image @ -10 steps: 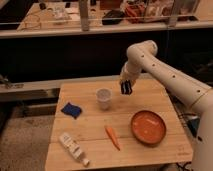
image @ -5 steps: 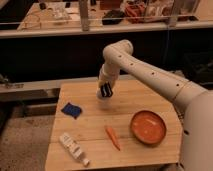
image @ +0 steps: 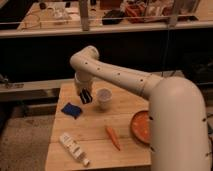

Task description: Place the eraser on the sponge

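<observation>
The sponge (image: 72, 109) is a flat deep-blue pad lying on the left part of the wooden table (image: 95, 125). My gripper (image: 86, 96) hangs well above and to the right of it, left of the white cup (image: 104, 98). At its tip I see a small dark block with pale stripes, the eraser (image: 86, 97), with the gripper shut on it. The eraser is clear of the sponge and still in the air.
A carrot (image: 113, 137) lies at the table's middle front. An orange bowl (image: 140, 126) sits at the right, partly behind my arm. A white bottle (image: 73, 148) lies on its side at the front left. A dark shelf runs behind the table.
The gripper has swung left across the table, from right of the cup to past it, and now sits well above and to the right of the sponge. The objects on the table have not moved.
</observation>
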Motion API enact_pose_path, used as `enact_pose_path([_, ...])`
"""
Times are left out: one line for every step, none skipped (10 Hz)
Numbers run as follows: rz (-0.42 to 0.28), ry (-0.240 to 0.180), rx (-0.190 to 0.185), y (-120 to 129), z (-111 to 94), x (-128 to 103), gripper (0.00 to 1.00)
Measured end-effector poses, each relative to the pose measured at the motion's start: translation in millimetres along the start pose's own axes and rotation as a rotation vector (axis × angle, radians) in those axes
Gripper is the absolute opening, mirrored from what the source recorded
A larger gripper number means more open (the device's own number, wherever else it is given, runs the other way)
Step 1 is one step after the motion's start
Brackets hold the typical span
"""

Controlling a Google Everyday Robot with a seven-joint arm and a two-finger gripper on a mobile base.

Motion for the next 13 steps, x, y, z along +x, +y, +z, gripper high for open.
enact_pose_path([-0.042, -0.011, 0.001, -15.6, 18.3, 2.8, 0.0])
enact_pose_path([-0.088, -0.022, 0.002, -27.6, 39.6, 4.7, 0.0])
enact_pose_path([-0.142, -0.034, 0.014, -36.8, 66.4, 5.0, 0.0])
enact_pose_path([-0.173, -0.038, 0.023, -40.2, 78.8, 2.7, 0.0])
enact_pose_path([-0.209, -0.039, 0.032, -40.3, 89.2, -1.1, 0.0])
enact_pose_path([-0.247, -0.034, 0.046, -37.2, 95.2, -7.1, 0.0])
enact_pose_path([-0.287, -0.026, 0.057, -29.0, 99.6, -14.8, 0.0])
enact_pose_path([-0.328, -0.018, 0.062, -22.2, 102.1, -22.5, 0.05])
enact_pose_path([-0.357, -0.014, 0.063, -21.9, 104.3, -26.5, 0.12])
enact_pose_path([-0.366, -0.013, 0.065, -23.9, 104.8, -27.2, 0.24])
enact_pose_path([-0.367, -0.013, 0.068, -24.8, 105.1, -27.8, 0.32])
enact_pose_path([-0.365, -0.01, 0.072, -24.6, 104.8, -28.1, 0.42])
enact_pose_path([-0.364, -0.002, 0.082, -26.2, 101.7, -28.1, 0.55])
